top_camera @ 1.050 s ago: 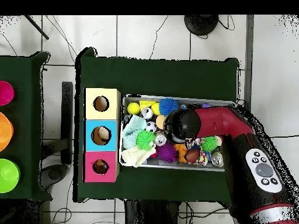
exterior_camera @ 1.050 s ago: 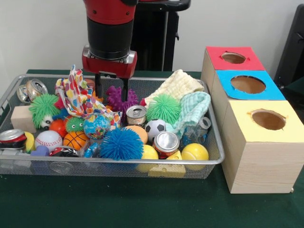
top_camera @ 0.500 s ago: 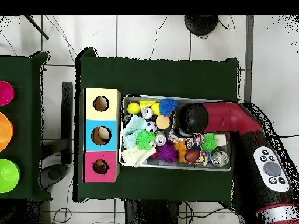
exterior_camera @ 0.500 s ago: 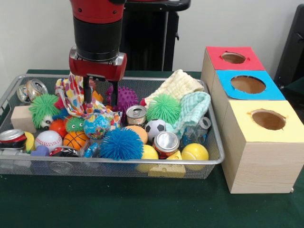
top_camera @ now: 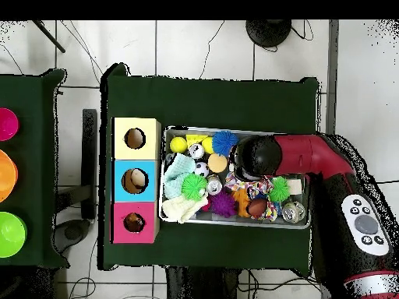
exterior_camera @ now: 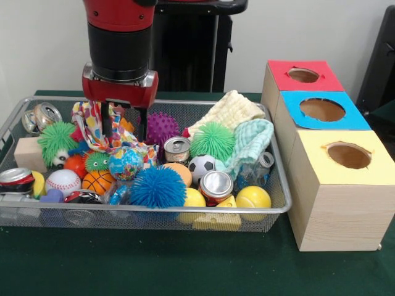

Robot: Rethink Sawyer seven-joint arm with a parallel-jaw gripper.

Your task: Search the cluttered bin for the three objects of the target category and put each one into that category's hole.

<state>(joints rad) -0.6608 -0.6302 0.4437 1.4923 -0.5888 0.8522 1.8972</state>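
My gripper (exterior_camera: 124, 131) hangs open above the front left of the wire bin (exterior_camera: 185, 211), its two fingers in front of a crumpled multicoloured cloth (exterior_camera: 89, 123). A purple spiky ball (exterior_camera: 163, 126) lies just right of it. Around these lie a cream cloth (exterior_camera: 229, 111), a mint cloth (exterior_camera: 250, 142), tin cans (exterior_camera: 177, 148) (exterior_camera: 216, 185), green spiky balls (exterior_camera: 212, 140) (exterior_camera: 57, 139), a blue spiky ball (exterior_camera: 157, 186) and several sports balls. In the overhead view the arm's wrist (top_camera: 257, 156) hides the gripper.
Three wooden boxes with holes stand beside the bin: red (exterior_camera: 303, 75), blue (exterior_camera: 322, 110) and yellow (exterior_camera: 349, 155); overhead they form a column, yellow (top_camera: 135, 138), blue (top_camera: 135, 181), red (top_camera: 134, 222). A wood block (exterior_camera: 28, 154) lies at the bin's left end.
The gripper has shifted left above the bin, staying in front of the purple spiky ball and the multicoloured cloth. It has stayed open; nothing was picked up.
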